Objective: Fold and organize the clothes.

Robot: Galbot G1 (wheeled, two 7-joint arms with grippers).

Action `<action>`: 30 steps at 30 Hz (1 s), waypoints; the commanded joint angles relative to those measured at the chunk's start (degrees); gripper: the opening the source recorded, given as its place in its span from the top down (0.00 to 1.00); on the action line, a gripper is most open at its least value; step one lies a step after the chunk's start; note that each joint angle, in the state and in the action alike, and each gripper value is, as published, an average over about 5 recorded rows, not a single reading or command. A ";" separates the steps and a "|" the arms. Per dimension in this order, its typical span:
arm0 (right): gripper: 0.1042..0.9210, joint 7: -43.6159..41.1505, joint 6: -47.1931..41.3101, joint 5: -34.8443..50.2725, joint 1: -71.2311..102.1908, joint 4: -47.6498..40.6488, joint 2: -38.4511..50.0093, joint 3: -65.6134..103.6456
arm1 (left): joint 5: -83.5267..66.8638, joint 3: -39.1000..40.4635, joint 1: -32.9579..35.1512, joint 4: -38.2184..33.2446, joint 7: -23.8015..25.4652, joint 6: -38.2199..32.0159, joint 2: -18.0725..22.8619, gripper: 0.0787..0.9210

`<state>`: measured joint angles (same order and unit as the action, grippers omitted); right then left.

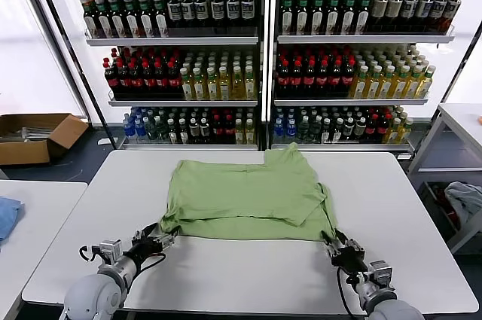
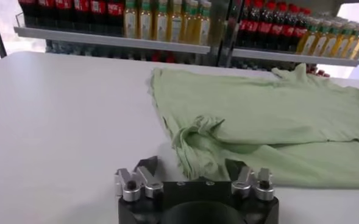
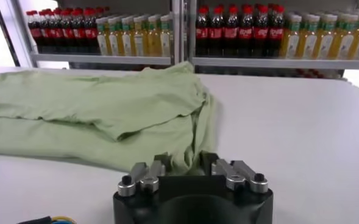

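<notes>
A light green shirt lies partly folded on the white table, with one layer turned over the other and a sleeve poking toward the shelves. My left gripper is at the shirt's near left corner. In the left wrist view it is open, with a bunched fold of the shirt between its wide-apart fingers. My right gripper is at the near right corner. In the right wrist view it is closing on the hem of the shirt. No collar or logo shows.
Shelves of bottles stand behind the table. A cardboard box sits on the floor at the far left. A side table with a blue cloth is at the left, and another table at the right.
</notes>
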<state>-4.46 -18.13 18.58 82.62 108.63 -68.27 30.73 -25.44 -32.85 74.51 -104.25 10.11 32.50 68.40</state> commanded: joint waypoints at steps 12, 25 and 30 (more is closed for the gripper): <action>0.99 -1.22 1.52 -0.04 9.30 7.22 0.53 3.49 | 0.01 -2.90 9.12 -6.93 1.12 0.04 -2.89 0.80; 0.99 -1.92 4.04 -0.31 26.21 19.16 0.47 7.33 | 4.84 -10.21 27.71 -20.78 0.55 0.55 -1.39 0.98; 0.99 -1.30 4.63 -3.46 30.73 21.10 -0.29 7.11 | 8.54 -12.62 35.80 -25.71 -0.75 -1.02 1.17 0.98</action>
<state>-5.87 -14.35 17.45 103.30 123.79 -68.20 36.67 -21.87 -40.51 93.13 -118.71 10.73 32.92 67.15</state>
